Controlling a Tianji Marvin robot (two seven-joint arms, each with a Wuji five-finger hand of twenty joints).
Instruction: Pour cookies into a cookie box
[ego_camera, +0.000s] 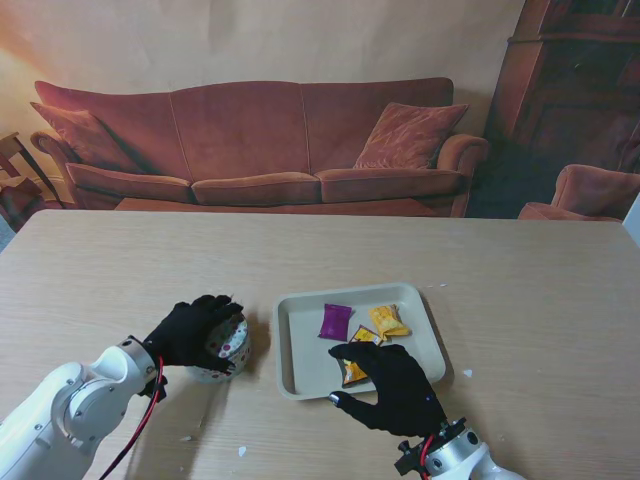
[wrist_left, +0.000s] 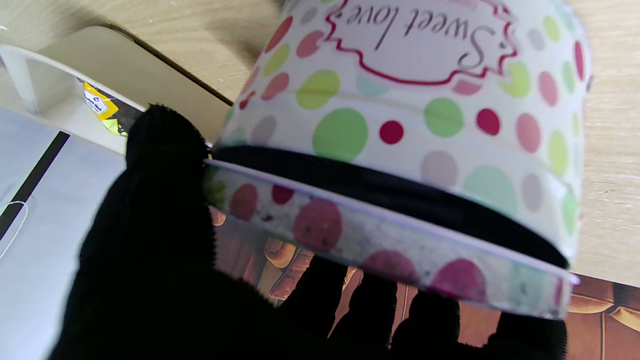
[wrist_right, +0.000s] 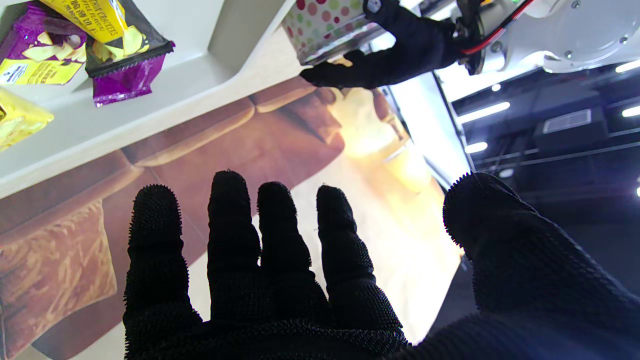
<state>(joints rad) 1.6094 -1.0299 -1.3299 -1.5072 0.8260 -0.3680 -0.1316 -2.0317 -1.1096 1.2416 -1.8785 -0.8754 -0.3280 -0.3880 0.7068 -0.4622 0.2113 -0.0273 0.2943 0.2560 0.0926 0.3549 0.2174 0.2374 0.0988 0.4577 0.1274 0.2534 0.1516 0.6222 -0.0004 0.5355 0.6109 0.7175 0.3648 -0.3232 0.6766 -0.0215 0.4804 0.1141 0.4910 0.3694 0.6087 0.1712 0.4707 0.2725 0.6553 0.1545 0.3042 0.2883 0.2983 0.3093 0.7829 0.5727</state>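
Tray on the bench holds a purple packet, a yellow packet and an orange packet partly hidden by the right robot hand; that hand hovers over the tray's near edge, fingers spread, holding nothing; left robot hand is wrapped around the dotted box, just left of the tray; box contents not visible; lid sits askew in the left wrist view.

Cookie box interior hidden by left hand

Overhead stand view; two close wrist views sharing the tray.
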